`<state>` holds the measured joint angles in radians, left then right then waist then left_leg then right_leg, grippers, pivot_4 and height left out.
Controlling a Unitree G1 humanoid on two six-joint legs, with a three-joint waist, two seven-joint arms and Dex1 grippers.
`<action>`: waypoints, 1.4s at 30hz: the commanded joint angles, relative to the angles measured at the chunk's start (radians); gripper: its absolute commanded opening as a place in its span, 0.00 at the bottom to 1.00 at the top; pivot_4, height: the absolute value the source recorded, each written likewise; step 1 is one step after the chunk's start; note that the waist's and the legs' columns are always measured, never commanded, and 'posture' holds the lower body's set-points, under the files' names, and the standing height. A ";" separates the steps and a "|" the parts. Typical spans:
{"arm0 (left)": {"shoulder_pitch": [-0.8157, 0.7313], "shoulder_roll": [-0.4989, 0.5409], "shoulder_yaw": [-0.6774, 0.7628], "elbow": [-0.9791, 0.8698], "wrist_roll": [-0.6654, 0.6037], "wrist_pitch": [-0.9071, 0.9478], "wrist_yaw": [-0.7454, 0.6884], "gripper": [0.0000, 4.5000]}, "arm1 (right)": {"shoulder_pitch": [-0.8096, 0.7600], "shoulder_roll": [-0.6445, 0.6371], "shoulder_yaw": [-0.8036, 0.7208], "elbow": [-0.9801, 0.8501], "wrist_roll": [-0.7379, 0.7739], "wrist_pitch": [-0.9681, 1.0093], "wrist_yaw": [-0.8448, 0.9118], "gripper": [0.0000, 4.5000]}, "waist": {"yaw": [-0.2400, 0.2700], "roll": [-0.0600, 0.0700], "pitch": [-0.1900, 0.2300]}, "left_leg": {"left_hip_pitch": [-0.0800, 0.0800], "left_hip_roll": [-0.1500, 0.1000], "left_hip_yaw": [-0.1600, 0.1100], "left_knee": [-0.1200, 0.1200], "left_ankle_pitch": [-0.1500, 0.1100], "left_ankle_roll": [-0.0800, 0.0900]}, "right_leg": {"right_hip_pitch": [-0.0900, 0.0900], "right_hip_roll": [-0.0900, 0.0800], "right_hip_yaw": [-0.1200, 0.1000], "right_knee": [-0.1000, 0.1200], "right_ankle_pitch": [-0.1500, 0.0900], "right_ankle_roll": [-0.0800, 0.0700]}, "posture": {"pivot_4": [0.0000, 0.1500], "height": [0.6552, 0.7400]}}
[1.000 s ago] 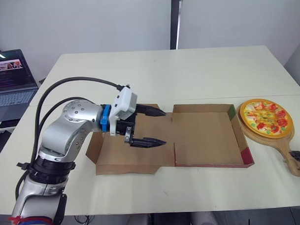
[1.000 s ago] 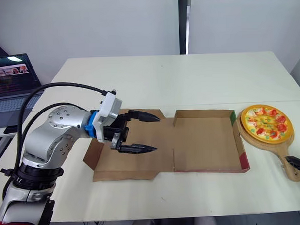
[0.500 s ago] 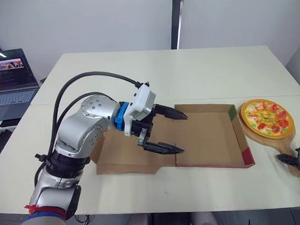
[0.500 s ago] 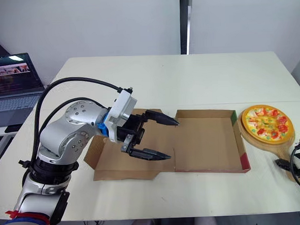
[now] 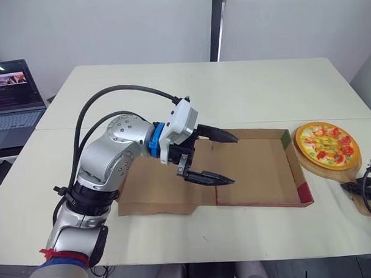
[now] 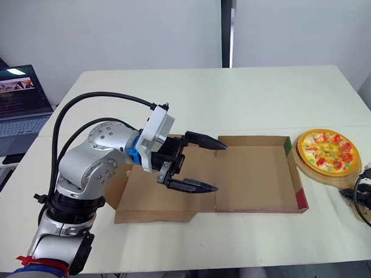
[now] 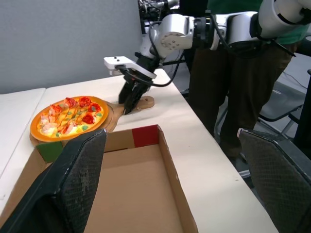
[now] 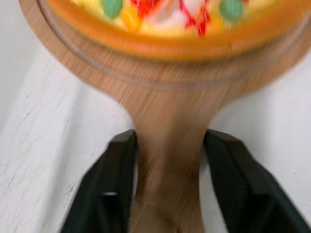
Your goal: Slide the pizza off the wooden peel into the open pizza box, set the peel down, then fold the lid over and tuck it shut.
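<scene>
The pizza [image 5: 328,145] lies on the round wooden peel [image 5: 323,168] at the table's right side, beside the open cardboard box [image 5: 253,167]. My right gripper [image 5: 365,190] is at the peel's handle [image 8: 170,160]. In the right wrist view its two fingers [image 8: 116,165] are on both sides of the handle, still closing on it. My left gripper [image 5: 235,160] hangs open over the fold between the box's tray and its flat lid [image 5: 150,189], holding nothing. The left wrist view looks across the tray to the pizza [image 7: 68,114] and the right gripper [image 7: 130,104].
A laptop [image 5: 13,96] stands on a side table at the far left. The box's raised right wall [image 5: 299,171] lies between the tray and the peel. The peel's handle sits close to the table's right edge.
My left arm has swung right, from over the lid to over the fold of the box. The right gripper has come in and is closing on the peel's handle.
</scene>
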<state>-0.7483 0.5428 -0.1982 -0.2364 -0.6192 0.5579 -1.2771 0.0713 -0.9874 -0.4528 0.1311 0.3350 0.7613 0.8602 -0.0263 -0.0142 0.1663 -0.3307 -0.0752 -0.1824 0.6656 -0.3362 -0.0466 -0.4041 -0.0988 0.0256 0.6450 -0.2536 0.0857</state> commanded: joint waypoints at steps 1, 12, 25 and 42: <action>-0.031 -0.002 0.038 -0.003 -0.019 0.000 0.007 1.00 | 0.041 0.033 -0.032 -0.034 0.016 0.027 -0.028 0.34 | 0.002 0.000 0.000 | 0.000 0.000 0.000 0.000 0.000 0.000 | 0.000 0.000 0.000 0.000 0.000 0.000 | 1.00 1.00; -0.044 0.048 0.024 0.009 0.061 -0.005 0.036 1.00 | 0.096 0.171 -0.282 -0.197 0.040 -0.048 -0.181 0.34 | 0.022 0.002 0.000 | 0.000 -0.001 0.002 0.000 0.000 0.000 | -0.001 0.000 0.005 0.000 0.001 0.001 | 1.00 1.00; 0.003 0.154 0.058 -0.005 0.045 0.024 0.007 1.00 | 0.119 0.046 -0.384 -0.391 0.130 0.028 -0.067 0.34 | 0.016 0.009 0.002 | 0.001 0.000 0.013 -0.002 -0.001 0.002 | -0.006 0.003 0.015 0.000 0.002 0.004 | 1.00 1.00; 0.063 0.234 0.117 -0.063 0.038 0.030 0.033 1.00 | 0.148 -0.210 -0.224 -0.456 -0.011 -0.168 0.177 0.34 | 0.020 0.006 0.003 | 0.000 0.000 0.015 -0.001 -0.002 0.004 | -0.006 0.003 0.016 -0.001 0.002 0.004 | 1.00 1.00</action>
<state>-0.6826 0.7626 -0.1036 -0.2694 -0.5831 0.6023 -1.2460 0.2426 -1.1751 -0.6446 -0.3074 0.3428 0.6596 1.0253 -0.0061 -0.0077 0.1694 -0.3304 -0.0747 -0.1679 0.6645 -0.3383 -0.0430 -0.4106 -0.0957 0.0414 0.6445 -0.2514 0.0898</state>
